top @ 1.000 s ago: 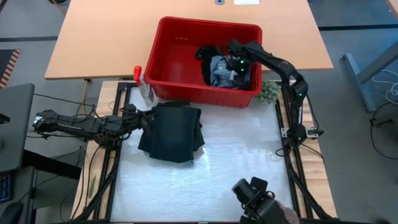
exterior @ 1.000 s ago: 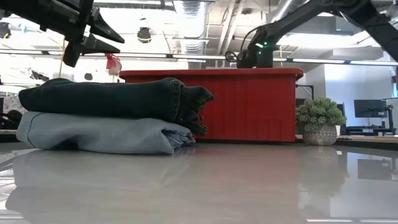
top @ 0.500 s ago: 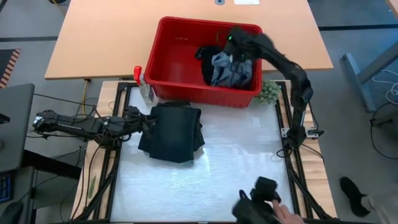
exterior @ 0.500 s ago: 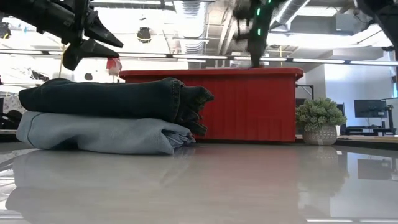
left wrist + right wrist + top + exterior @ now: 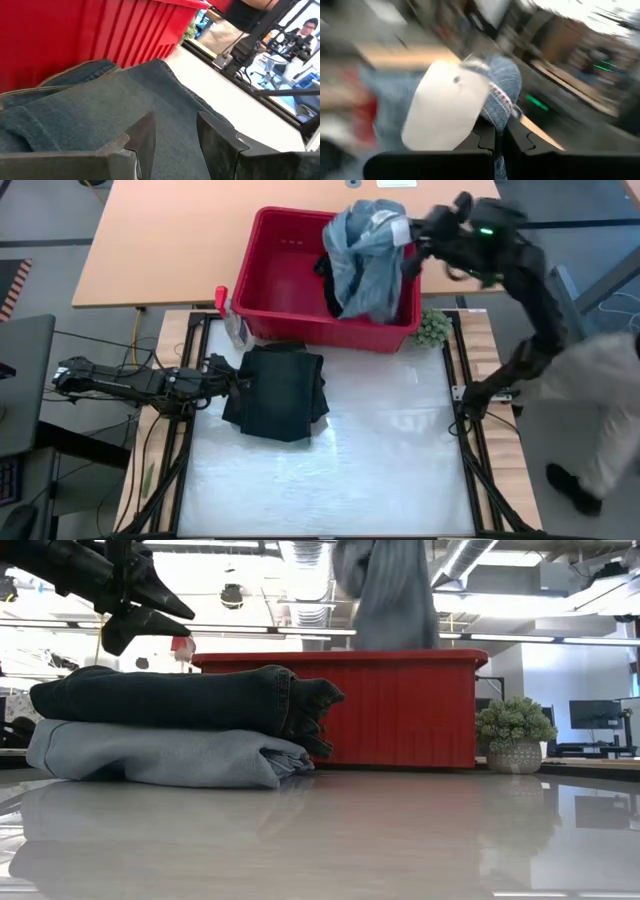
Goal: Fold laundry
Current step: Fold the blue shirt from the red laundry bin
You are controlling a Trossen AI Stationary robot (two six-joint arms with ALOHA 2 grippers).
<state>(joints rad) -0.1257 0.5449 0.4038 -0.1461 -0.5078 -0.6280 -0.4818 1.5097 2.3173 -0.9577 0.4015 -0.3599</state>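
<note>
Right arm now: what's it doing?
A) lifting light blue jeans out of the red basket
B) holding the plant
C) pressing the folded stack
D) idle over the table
A: the right gripper holds the light blue jeans raised above the red basket, jaws shut on the cloth.

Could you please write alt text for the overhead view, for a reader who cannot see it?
The right claw holds a light blue denim garment lifted above the red basket, which holds more dark clothing. On the white table, a dark folded garment lies by the left claw; a small green plant sits beside the basket.
</note>
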